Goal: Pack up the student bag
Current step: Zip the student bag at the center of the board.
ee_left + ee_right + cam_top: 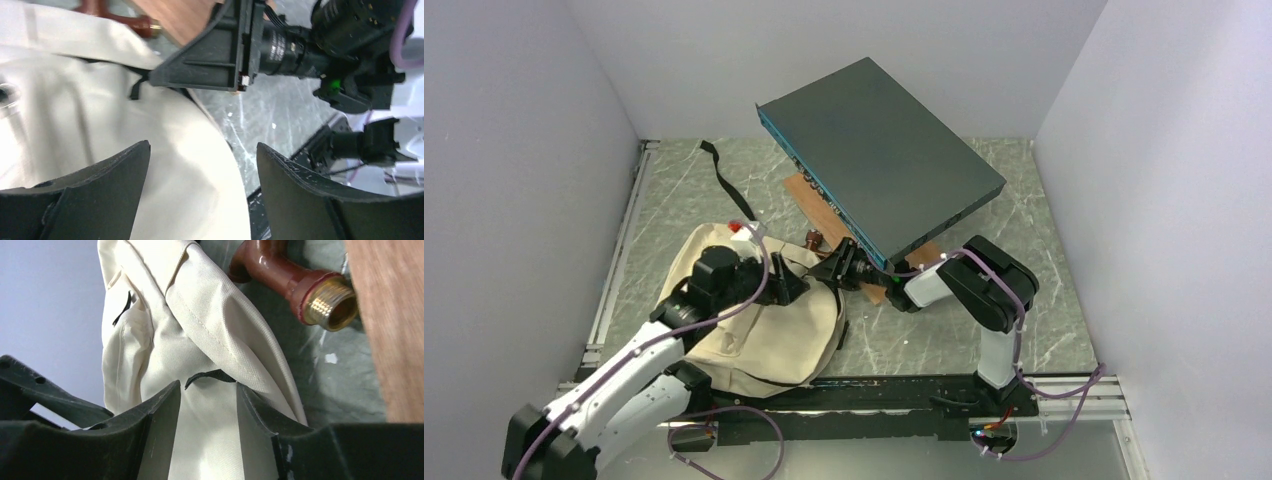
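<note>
The student bag (764,330) lies flat at the near left, cream canvas with black straps. My left gripper (789,285) hovers over its upper right part, open, its fingers wide above bare cloth (100,115) with nothing between them (203,144). My right gripper (842,268) reaches in from the right to the bag's top edge. Its fingers stand half apart with the cream cloth (200,340) beneath them and nothing held in the gap (208,384). A black zipper pull (210,375) lies just past its tips.
A big dark grey flat box (884,160) rests tilted on a wooden board (809,195) behind the grippers. A brown pipe fitting with a brass thread (300,285) lies beside the bag's edge. A black strap (724,185) trails toward the back. Walls enclose three sides.
</note>
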`<state>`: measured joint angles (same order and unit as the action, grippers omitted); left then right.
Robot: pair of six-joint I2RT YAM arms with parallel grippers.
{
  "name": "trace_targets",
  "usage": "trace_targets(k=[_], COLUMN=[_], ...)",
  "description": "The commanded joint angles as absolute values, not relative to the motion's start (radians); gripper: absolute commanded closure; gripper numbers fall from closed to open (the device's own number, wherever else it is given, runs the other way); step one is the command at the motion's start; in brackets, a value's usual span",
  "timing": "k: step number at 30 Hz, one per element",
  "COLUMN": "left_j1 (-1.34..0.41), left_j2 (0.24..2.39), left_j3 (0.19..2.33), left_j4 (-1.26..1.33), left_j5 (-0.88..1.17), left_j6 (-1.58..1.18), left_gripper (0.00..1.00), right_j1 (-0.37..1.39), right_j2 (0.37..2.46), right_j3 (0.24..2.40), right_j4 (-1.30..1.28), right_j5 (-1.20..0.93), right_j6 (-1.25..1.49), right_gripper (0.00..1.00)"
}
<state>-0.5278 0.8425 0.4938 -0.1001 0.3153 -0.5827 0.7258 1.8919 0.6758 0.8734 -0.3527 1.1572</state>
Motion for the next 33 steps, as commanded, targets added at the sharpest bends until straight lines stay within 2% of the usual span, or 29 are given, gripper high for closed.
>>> trace_targets(k=[1, 5, 9, 19, 21, 23, 25, 30, 33], left_j1=[-0.525, -0.525, -0.525, -0.525, -0.525, -0.525, -0.524, -0.525, -0.525], left_j2=[0.688, 0.587, 0.492, 0.344, 0.329, 0.321, 0.323, 0.332, 0.327], left_j3=[0.555, 0.551, 0.491, 0.443, 0.442, 0.439, 0.439, 0.446, 0.464], left_j4=[-0.377, -0.489, -0.499, -0.608, -0.62, -0.621, -0.624, -0.617, -0.587], left_j5=[0.021, -0.113, -0.115, -0.178, -0.189, -0.189, -0.19, -0.16, -0.097], left_j6=[-0.583, -0.651, -0.68, -0.711, -0.714, -0.72, -0.726, -0.711, -0.676], left_gripper=[0.17, 0.18, 0.22, 0.23, 0.23, 0.23, 0.23, 0.23, 0.23], right_j1=[0.783, 0.818, 0.829, 0.834, 0.834, 0.835, 0.834, 0.824, 0.788], right_j2=[1.882, 1.899, 1.904, 1.906, 1.913, 1.915, 1.903, 1.806, 1.728], right_j3=[0.721, 0.762, 0.767, 0.861, 0.886, 0.893, 0.881, 0.769, 0.693], right_j4=[0.859, 0.79, 0.75, 0.432, 0.389, 0.383, 0.411, 0.571, 0.681], right_j5=[-0.223, -0.116, -0.026, 0.076, 0.082, 0.088, 0.098, 0.074, -0.052], right_j6=[1.194, 1.248, 1.329, 1.494, 1.512, 1.524, 1.523, 1.472, 1.35], right_gripper=[0.57, 0.58, 0.57, 0.58, 0.63, 0.83, 0.98, 1.0, 1.0])
